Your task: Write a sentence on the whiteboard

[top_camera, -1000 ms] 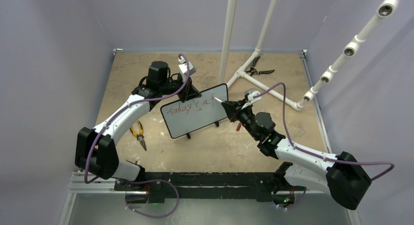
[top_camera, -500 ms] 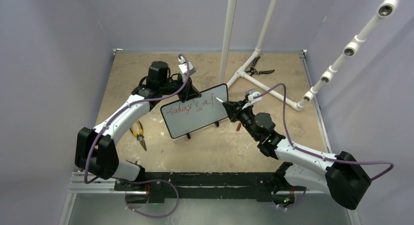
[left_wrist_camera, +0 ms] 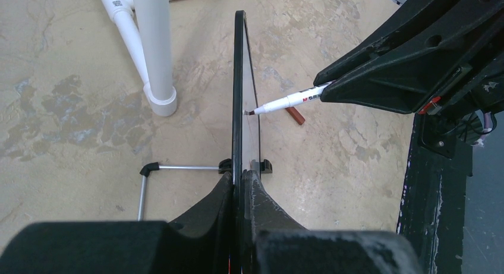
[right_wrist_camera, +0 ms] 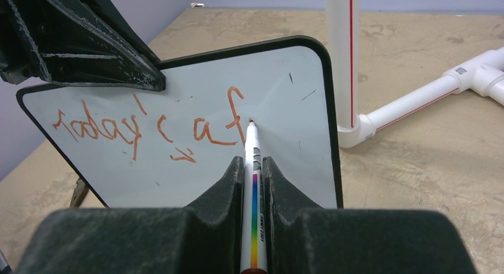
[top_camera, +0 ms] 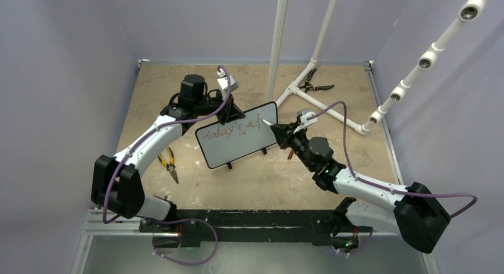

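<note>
The whiteboard [top_camera: 238, 144] stands tilted on the table, edge-on in the left wrist view [left_wrist_camera: 239, 78]. The sentence [top_camera: 235, 130] reads "Today's a f" in red and shows in the right wrist view [right_wrist_camera: 148, 128]. My left gripper [top_camera: 229, 115] is shut on the board's top edge [left_wrist_camera: 243, 176]. My right gripper [top_camera: 279, 133] is shut on a white marker [right_wrist_camera: 252, 149] with a rainbow stripe. The marker's tip touches the board just right of the "f" [left_wrist_camera: 291, 100].
A red-brown marker cap [left_wrist_camera: 295, 115] lies on the table below the marker. Yellow-handled pliers [top_camera: 168, 161] lie left of the board. A white pipe frame [top_camera: 321, 104] with an upright pipe [top_camera: 276, 48] stands behind the board, with black pliers [top_camera: 312, 84] by it.
My right gripper has barely moved the marker tip on the board beside the "f". The left arm and the board have not moved.
</note>
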Robot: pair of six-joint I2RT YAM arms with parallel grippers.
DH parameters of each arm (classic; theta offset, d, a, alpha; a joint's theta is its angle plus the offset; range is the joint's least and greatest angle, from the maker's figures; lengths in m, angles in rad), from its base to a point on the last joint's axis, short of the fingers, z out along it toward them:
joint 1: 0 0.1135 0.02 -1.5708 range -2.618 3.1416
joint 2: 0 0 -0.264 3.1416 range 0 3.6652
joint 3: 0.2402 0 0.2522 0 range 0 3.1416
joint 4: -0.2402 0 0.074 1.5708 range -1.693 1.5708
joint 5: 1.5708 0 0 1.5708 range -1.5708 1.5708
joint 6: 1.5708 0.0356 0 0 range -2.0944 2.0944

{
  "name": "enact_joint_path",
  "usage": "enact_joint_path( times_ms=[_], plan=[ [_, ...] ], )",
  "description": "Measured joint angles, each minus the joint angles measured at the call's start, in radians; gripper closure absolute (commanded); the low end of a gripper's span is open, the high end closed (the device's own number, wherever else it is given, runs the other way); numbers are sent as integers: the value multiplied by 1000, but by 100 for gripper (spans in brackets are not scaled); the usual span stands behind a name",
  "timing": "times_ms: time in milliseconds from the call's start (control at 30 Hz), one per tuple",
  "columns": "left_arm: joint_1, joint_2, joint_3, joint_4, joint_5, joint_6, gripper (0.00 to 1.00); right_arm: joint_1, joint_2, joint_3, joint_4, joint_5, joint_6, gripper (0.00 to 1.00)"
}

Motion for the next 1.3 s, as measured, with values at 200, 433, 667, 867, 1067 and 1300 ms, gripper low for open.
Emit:
enact_joint_path(
  times_ms=[200, 433, 667, 867, 1067, 1300],
  plan=[
    [0, 0, 0, 0, 0, 0, 100, 0, -1, 0, -14, 2, 8, 100],
    [0, 0, -2, 3, 0, 0, 100, 0, -1, -2, -27, 3, 28, 100],
    [0, 0, -2, 3, -1, 0, 100, 0, -1, -3, -53, 3, 44, 100],
    [0, 0, -2, 3, -3, 0, 100, 0, 8, -3, -66, 3, 52, 100],
    [0, 0, -2, 4, -6, 0, 100, 0, 12, -3, -69, 2, 53, 100],
    [0, 0, -2, 4, -5, 0, 100, 0, 10, -2, -68, 2, 53, 100]
  ],
)
